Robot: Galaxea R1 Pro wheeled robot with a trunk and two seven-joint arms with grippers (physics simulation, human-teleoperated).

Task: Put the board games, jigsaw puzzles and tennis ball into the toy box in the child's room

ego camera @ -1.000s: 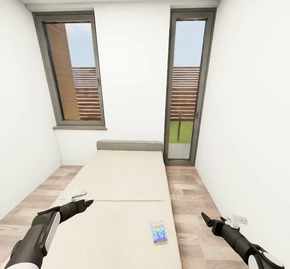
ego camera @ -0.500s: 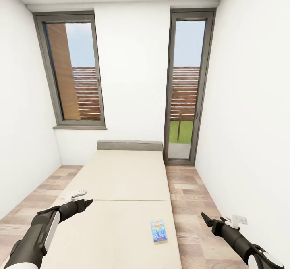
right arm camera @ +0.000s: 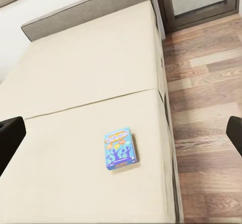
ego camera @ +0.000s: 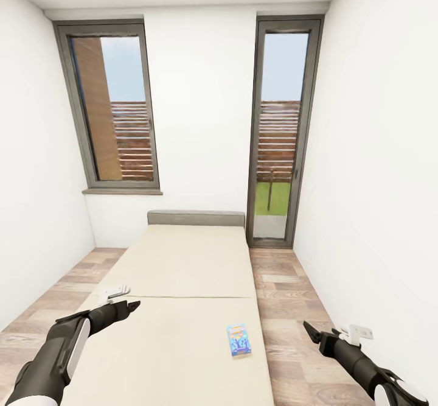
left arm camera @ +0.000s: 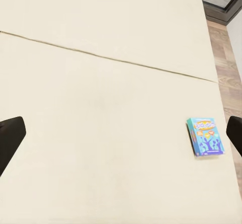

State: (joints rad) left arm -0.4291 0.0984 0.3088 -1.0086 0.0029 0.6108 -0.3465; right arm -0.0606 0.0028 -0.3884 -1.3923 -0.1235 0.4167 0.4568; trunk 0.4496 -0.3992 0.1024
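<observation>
The room (ego camera: 201,120) is narrow, with white walls, a plank floor (ego camera: 286,296) and 2 tall windows (ego camera: 115,108). The bed (ego camera: 176,272) runs down its middle, 2 beige mattress sections ending at a low grey headboard (ego camera: 196,218).

1 board game (ego camera: 239,340) lies flat on the near section, close to the bed's right edge and apart from both grippers. The right wrist view shows its light blue lid just inside that edge.

The left gripper (ego camera: 126,307) hovers over the near section's left side, empty, fingers spread. The right gripper (ego camera: 311,331) hangs over the floor beside the bed, likewise spread and empty.

The box is thin and flat on a soft mattress, so I judge fingers coming straight down may fail to get under it, or nudge it off the near edge onto the floor.
</observation>
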